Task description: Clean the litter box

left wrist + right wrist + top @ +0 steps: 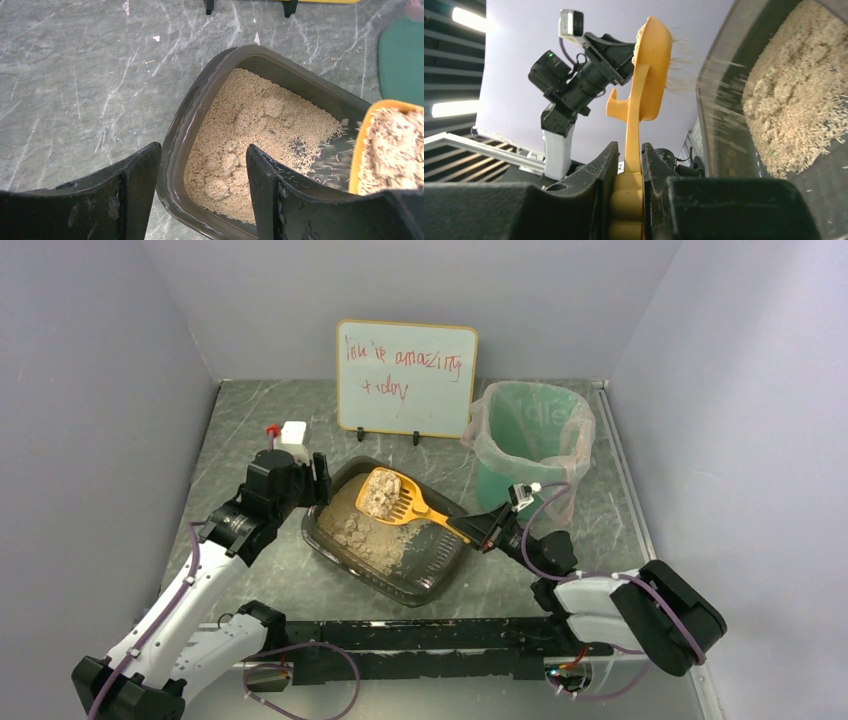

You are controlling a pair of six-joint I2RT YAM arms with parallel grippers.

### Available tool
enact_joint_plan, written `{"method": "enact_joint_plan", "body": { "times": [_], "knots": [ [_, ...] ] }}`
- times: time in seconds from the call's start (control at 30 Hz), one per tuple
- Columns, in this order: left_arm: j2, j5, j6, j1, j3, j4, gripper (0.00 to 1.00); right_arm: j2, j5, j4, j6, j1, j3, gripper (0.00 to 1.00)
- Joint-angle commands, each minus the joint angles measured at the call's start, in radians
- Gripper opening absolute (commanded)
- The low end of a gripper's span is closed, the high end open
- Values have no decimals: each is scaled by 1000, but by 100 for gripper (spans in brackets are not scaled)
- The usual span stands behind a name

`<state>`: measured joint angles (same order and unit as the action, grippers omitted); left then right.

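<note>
Orange scoop [390,495], heaped with clumps, is hovering over the litter box [432,562] sitting mid-table | right gripper [629,150] is pinching its handle | left gripper [201,152] is hovering spread above the box rim | step: sifting | next, likely: carrying it level to the green bin [492,478]

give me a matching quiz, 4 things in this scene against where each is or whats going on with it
Things:
1 scoop
2 litter box
3 bin
4 whiteboard

States:
a green, back right
b red writing, at the back
c gripped by the right end effector
d rim below the open left end effector

Pairs: 1c, 2d, 3a, 4b
</note>
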<state>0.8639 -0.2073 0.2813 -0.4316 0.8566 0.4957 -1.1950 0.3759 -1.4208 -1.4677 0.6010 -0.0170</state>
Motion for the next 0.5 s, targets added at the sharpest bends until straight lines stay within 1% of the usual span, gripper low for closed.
{"method": "enact_joint_plan", "body": {
  "times": [0.0,0.03,0.07,0.1,0.13,0.17,0.23,0.3,0.33,0.4,0.47],
  "knots": [
    [-1,-4,-21,-3,0,-30,68,75,-13,-87,6,-19,-3,0],
    [-1,-4,-20,-2,0,-28,68,103,-29,-78,-8,-48,34,0],
    [-2,2,-21,-2,-3,-31,68,127,0,-14,18,-43,29,0],
    [-5,7,-23,-3,-5,-36,68,139,21,61,62,-3,-37,0],
    [-6,5,-23,-3,-4,-38,68,147,8,87,85,28,-42,0],
    [-5,1,-23,-3,-3,-35,68,164,-8,73,72,10,-23,0],
    [-1,0,-22,-2,1,-31,68,207,-15,112,50,-51,-2,0],
    [-4,6,-24,-3,-3,-34,68,204,27,157,87,-12,-40,0],
    [-7,6,-23,-3,-5,-34,68,201,16,135,74,-13,-27,0],
    [-5,5,-24,-2,-2,-36,68,200,-8,99,26,-69,11,0],
    [-3,7,-21,-2,-3,-33,68,158,36,89,49,-36,-24,0]
  ]
}}
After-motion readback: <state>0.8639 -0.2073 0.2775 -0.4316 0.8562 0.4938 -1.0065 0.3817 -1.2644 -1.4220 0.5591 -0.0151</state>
